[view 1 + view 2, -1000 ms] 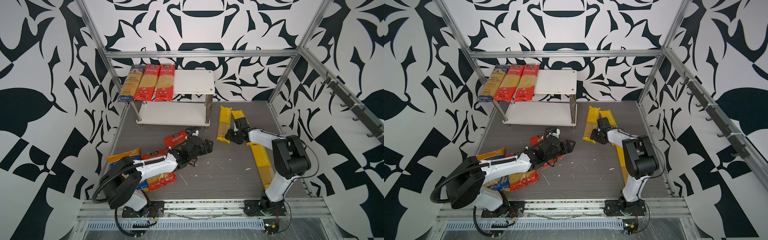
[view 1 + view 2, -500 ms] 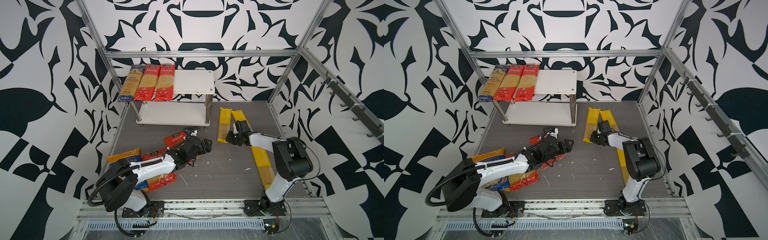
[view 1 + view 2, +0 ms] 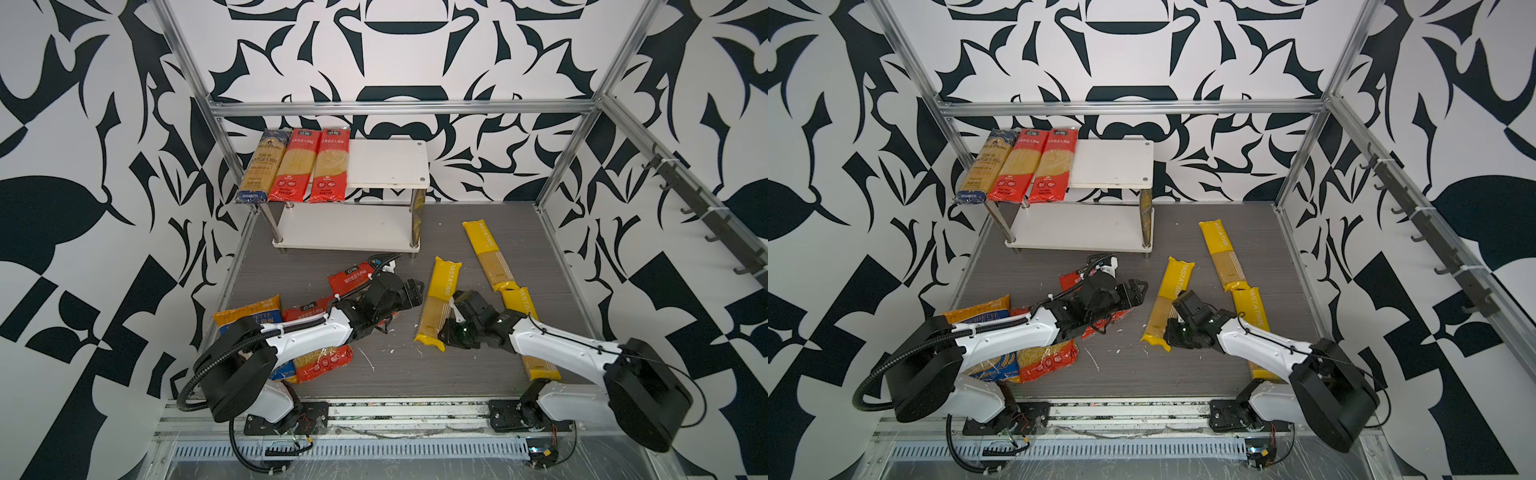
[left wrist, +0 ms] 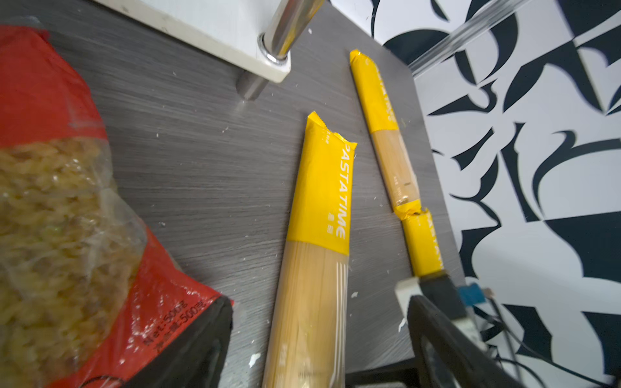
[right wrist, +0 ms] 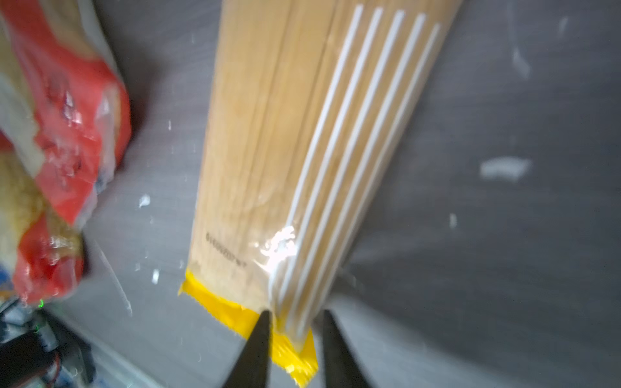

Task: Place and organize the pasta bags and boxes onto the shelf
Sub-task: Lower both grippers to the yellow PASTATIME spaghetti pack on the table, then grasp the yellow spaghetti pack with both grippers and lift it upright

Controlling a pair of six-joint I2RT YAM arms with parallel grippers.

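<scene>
Both arms are stretched out low and reach in toward the middle from their bases at the front. The left arm (image 3: 307,332) runs up and to the right in both top views. Its wrist is about level and the left hand (image 3: 417,291) points right, with its fingers (image 4: 437,339) spread really wide. The right arm (image 3: 557,345) comes in from the right side with the wrist bent, so the right hand (image 3: 448,334) tips downward. Its fingers (image 5: 258,349) sit just a narrow gap apart. The two hands are near each other but not touching.
</scene>
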